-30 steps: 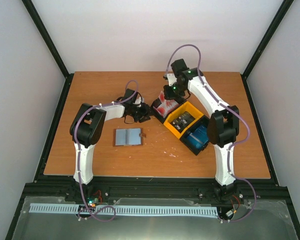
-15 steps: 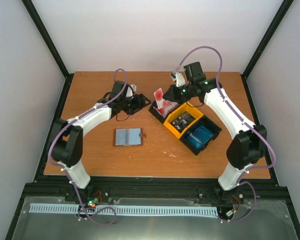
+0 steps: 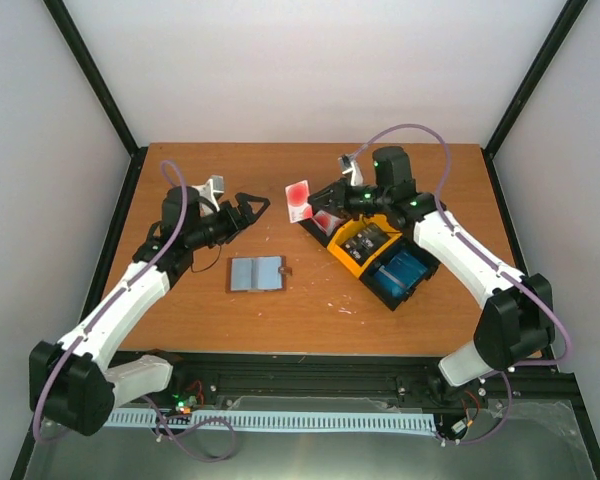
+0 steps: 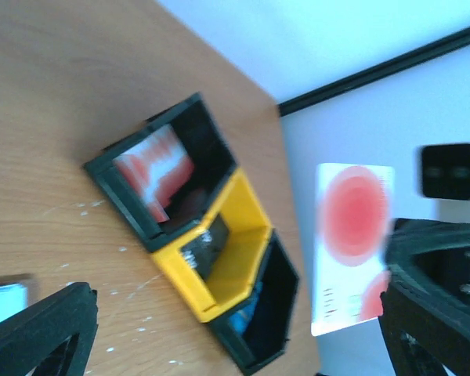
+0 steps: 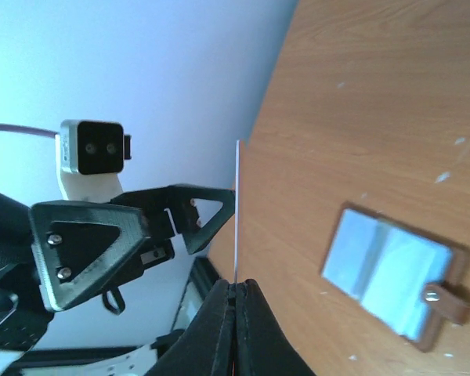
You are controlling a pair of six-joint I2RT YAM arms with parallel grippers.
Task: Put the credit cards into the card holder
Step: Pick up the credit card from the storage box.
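When starting from the near edge of the counter (image 3: 180,320), first the card holder (image 3: 255,273): open and flat on the wood, grey-blue lining facing up, snap tab pointing to the right, well apart from both end effectors.

Further back and to the right, a diagonal row of three bins, touching one another:
- a black bin (image 4: 286,286) with blue credit cards (image 3: 400,270) inside
- then a yellow bin (image 4: 247,251) with dark credit cards (image 3: 365,240)
- then a second black bin (image 4: 117,200) with red-and-white credit cards (image 4: 153,172) leaning inside

Above the counter, over the back edge of this far bin, the right end effector (image 5: 235,291). Closed tightly on one edge of a red-spotted credit card (image 3: 299,198), which sticks out from the fingertips toward the left arm, in the air and clear of the wood.

Facing it from the left, the left end effector (image 3: 253,212). Spread fully wide, with nothing between the fingers, hovering over the far part of the counter. Near the red-spotted credit card, but apart from it in the top view.
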